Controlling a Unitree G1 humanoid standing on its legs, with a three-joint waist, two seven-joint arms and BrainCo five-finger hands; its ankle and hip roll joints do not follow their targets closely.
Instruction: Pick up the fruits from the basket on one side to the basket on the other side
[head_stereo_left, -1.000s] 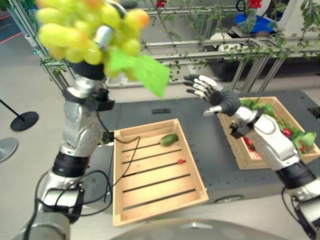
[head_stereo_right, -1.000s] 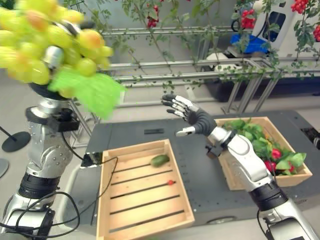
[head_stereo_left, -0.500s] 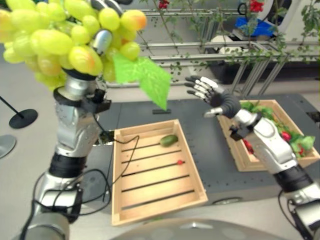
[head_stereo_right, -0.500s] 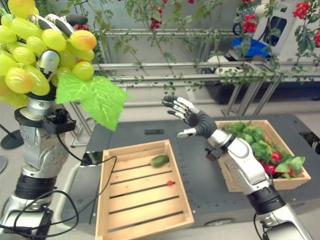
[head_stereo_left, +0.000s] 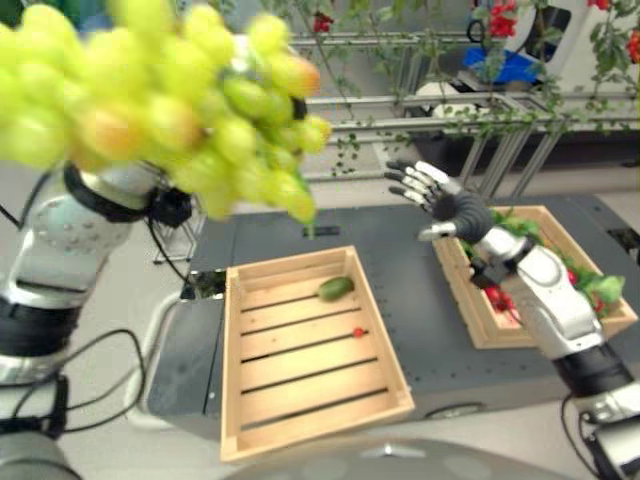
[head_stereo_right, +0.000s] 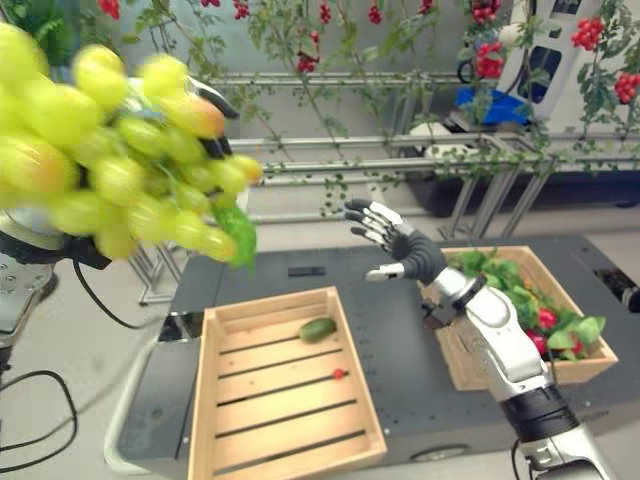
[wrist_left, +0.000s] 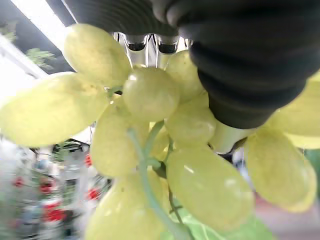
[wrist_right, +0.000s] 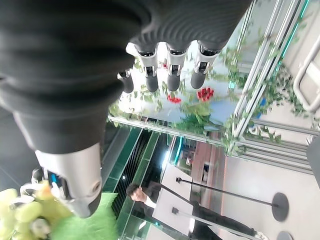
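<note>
A big bunch of green grapes (head_stereo_left: 170, 110) hangs high at the upper left, close to my head camera. My left hand (wrist_left: 240, 60) is shut on it, its fingers (wrist_left: 147, 44) curled round the top of the bunch (wrist_left: 150, 125). My right hand (head_stereo_left: 437, 196) is raised over the table between the two baskets, open, with fingers spread and nothing in it. The left wooden basket (head_stereo_left: 232, 380) holds a small green fruit (head_stereo_left: 336, 288) and a tiny red one (head_stereo_left: 358, 332). The right wooden basket (head_stereo_left: 478, 318) holds green leaves and red fruit (head_stereo_left: 575, 268).
Both baskets stand on a dark table (head_stereo_left: 420, 300). Behind it runs a metal rack (head_stereo_left: 470, 100) hung with vines and red berries. A person (wrist_right: 145, 197) and a round floor stand (wrist_right: 277, 207) appear in the right wrist view.
My left arm has swung the grape bunch right and towards the camera, so it now spans more of the view. The right hand stays raised and open, almost unmoved.
</note>
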